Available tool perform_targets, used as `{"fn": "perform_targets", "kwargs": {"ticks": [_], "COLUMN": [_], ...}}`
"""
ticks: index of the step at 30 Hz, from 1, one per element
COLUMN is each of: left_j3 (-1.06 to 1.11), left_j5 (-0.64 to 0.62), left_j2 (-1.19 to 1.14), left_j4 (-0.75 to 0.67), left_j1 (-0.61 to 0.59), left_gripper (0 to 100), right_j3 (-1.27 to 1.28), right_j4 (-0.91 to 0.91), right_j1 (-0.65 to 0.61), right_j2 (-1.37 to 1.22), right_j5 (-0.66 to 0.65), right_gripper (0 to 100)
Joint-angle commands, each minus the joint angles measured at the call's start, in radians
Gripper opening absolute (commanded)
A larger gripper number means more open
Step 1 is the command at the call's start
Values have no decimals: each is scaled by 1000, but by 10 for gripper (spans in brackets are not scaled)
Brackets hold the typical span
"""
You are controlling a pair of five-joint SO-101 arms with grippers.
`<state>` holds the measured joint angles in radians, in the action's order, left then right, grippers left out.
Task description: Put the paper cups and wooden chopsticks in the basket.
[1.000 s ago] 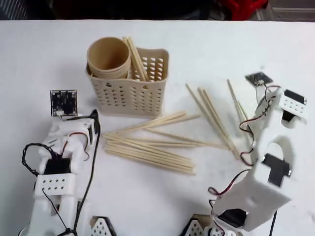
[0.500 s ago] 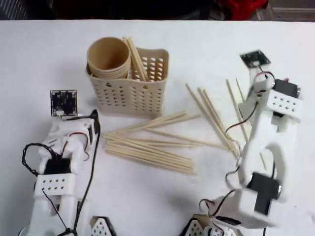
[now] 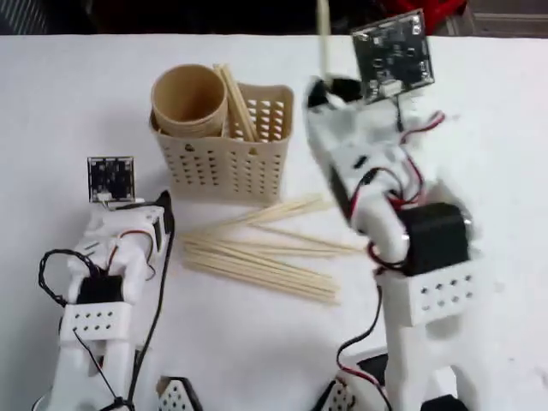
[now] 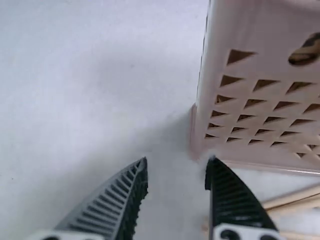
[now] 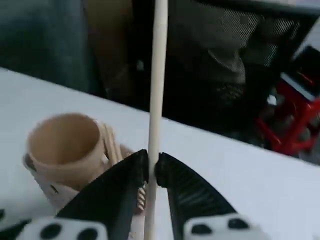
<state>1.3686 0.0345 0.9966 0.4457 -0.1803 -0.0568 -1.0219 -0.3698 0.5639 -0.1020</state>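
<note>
Chopstick [image 5: 159, 75] clamped in right tool [image 5: 151, 162] | left tool [image 4: 177, 162] apart, just beside basket [image 4: 260, 75] corner

Overhead + 2 wrist cams, basket [image 3: 227, 167] shared

The chopstick [image 5: 159, 75] loses its far end, and the basket [image 4: 260, 30] its bulk, past picture edges.
</note>
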Motion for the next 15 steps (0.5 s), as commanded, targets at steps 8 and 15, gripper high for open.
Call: {"fn": "perform_targets", "kwargs": {"ticks": [8,15], "left_j3": [-5,-5], "left_j5": [12,12], "left_j2": [19,19], "left_j4": [-23,-23], "left_j1": [7,7], "left_gripper": [203,203], "right_j3": [-44,61], "right_j4": [374,487], "right_j1": [-85,-76], "right_j2": [-223,-265], "right_j5": [31,29], "right_gripper": [18,17]}}
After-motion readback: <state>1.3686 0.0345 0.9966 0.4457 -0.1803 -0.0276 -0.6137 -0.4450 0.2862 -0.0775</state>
